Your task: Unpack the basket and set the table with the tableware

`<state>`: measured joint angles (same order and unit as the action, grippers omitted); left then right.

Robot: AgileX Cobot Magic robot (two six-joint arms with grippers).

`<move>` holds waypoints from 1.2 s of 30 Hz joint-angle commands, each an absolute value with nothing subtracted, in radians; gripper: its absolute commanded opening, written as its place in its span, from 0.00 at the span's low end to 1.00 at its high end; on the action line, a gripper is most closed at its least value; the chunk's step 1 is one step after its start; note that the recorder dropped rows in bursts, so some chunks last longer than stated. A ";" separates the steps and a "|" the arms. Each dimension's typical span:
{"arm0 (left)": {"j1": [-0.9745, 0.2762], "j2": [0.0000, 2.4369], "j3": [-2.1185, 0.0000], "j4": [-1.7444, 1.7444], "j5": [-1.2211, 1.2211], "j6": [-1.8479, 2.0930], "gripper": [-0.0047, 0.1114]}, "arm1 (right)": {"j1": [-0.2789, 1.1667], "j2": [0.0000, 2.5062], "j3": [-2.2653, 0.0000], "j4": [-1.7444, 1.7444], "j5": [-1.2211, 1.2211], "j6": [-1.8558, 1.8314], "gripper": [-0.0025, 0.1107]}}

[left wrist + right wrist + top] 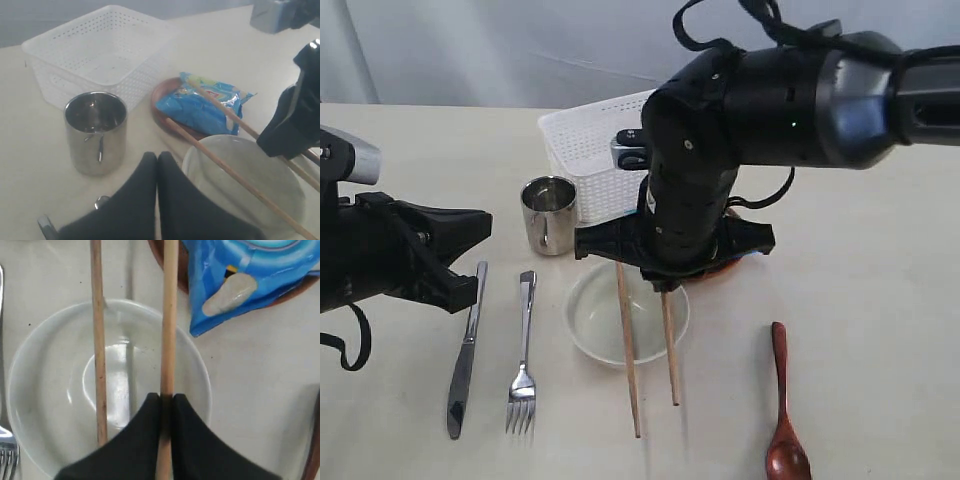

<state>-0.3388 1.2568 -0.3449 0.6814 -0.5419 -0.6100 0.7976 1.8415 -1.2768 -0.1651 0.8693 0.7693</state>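
Pinching one chopstick (169, 315) across the bowl (45, 405), your right gripper (166, 399) is clamped; your left gripper (157, 159), pressed together and empty, sits beside the cup (95, 132), near the basket (55, 85) on the table (880, 300).

white perforated basket (582, 150), silvery cup (549, 215), blue bag (200, 105), perhaps reddish-brown plate (160, 97), dark red-brown spoon (783, 400)

No word, brand name or number can be read in any of the three views. The blue chips bag (200, 107), lying on the reddish-brown plate (159, 100), carries a small red patch (212, 94) with pale marks that looks like a logo, but it is too blurred to make out. In the right wrist view the bag's print shows only coloured shapes, no letters.
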 commanded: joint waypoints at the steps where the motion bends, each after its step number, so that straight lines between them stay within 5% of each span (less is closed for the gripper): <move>1: -0.335 1.250 -0.341 0.675 -0.543 -0.608 0.04 | 0.798 1.872 -1.283 -0.104 0.788 0.731 0.02; 9: -0.335 1.250 -0.341 0.675 -0.543 -0.608 0.04 | 0.798 1.889 -1.283 -0.099 0.802 0.717 0.02; 18: -0.335 1.250 -0.341 0.675 -0.543 -0.608 0.04 | 0.798 1.887 -1.285 -0.099 0.791 0.713 0.38; 28: -0.335 1.250 -0.341 0.675 -0.543 -0.608 0.04 | 0.798 1.887 -1.330 -0.097 0.786 0.652 0.41; 36: -0.335 1.250 -0.341 0.675 -0.543 -0.608 0.04 | 0.798 1.887 -1.330 -0.161 0.819 0.636 0.64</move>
<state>-0.3388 1.2568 -0.3449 0.6814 -0.5419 -0.6100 0.7976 1.8903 -1.3237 -0.1187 0.8108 0.6360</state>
